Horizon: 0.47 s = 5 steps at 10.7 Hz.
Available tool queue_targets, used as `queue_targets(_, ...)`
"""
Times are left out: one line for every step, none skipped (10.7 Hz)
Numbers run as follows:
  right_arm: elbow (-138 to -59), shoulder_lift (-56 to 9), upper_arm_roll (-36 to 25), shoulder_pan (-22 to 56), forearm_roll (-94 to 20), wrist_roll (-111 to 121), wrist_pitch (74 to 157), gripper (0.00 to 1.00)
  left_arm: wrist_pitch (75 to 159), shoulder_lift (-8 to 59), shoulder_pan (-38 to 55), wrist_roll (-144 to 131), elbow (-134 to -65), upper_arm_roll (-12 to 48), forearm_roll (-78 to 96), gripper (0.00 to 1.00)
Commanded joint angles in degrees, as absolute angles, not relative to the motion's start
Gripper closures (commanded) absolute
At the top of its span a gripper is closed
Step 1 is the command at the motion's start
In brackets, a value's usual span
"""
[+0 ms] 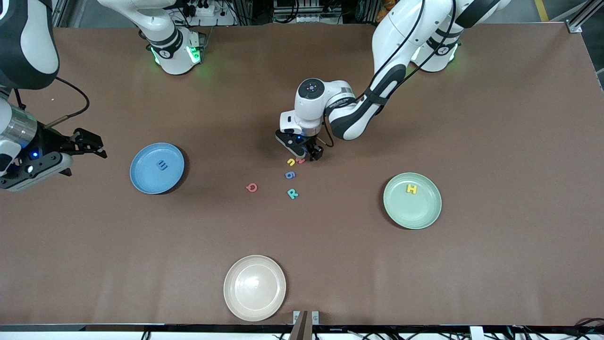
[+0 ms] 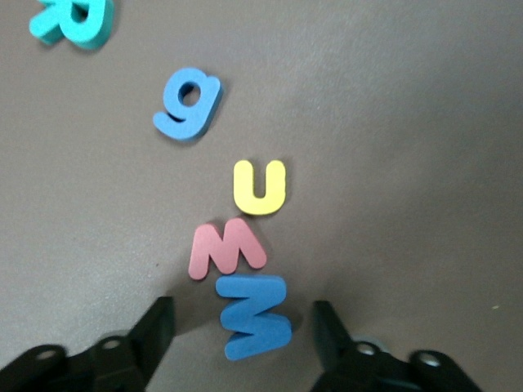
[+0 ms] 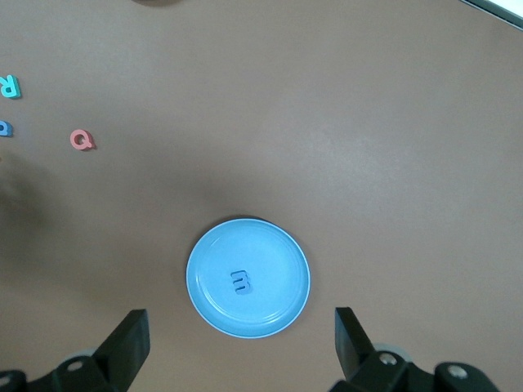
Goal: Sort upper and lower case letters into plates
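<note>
My left gripper (image 1: 306, 155) is open, low over the table's middle. Its fingers (image 2: 157, 328) stand either side of a blue zigzag letter (image 2: 255, 317), apart from it; the gripper hides this letter in the front view. Beside it lie a pink M (image 2: 226, 247), a yellow u (image 1: 291, 162), a blue g (image 1: 290, 175), a teal R (image 1: 292, 193) and a red Q (image 1: 252, 187). The blue plate (image 1: 141, 179) holds a blue m (image 1: 162, 165). The pale green plate (image 1: 415, 212) holds a yellow H (image 1: 412, 189). My right gripper (image 1: 85, 158) waits open and empty, up in the air beside the blue plate.
A cream-white plate (image 1: 255, 287) sits near the table's front edge, nearer to the front camera than the letters. The blue plate (image 3: 212, 269) shows in the right wrist view between the open fingers (image 3: 131, 343).
</note>
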<state>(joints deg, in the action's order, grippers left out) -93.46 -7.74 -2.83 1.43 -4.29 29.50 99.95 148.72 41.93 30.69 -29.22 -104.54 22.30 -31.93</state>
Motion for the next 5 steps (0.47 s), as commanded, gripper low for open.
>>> queue_targets(-93.8,-7.0,-3.2,1.7,-5.4,29.3,99.2,0.00,149.2,42.6,31.0,-29.2,-104.0,22.1,-33.0,0.60)
queue_targets(-93.8,-7.0,-3.2,1.7,-5.4,29.4,99.2,0.00,149.2,42.5,31.0,-29.4,-104.1,22.1,-33.0,0.69)
queue_targets(-93.8,-7.1,-3.1,1.7,-5.4,29.4,99.2,0.00,149.1,42.5,31.0,-29.5,-104.1,22.1,-33.0,0.81)
queue_targets(-93.8,-7.1,-3.2,1.7,-5.4,29.4,99.2,0.00,149.0,42.4,31.0,-29.5,-104.1,22.1,-33.0,0.99)
queue_targets(-93.8,-7.1,-3.2,1.6,-5.4,29.5,99.2,0.00,148.8,42.4,30.9,-29.0,-104.1,22.1,-33.1,1.00)
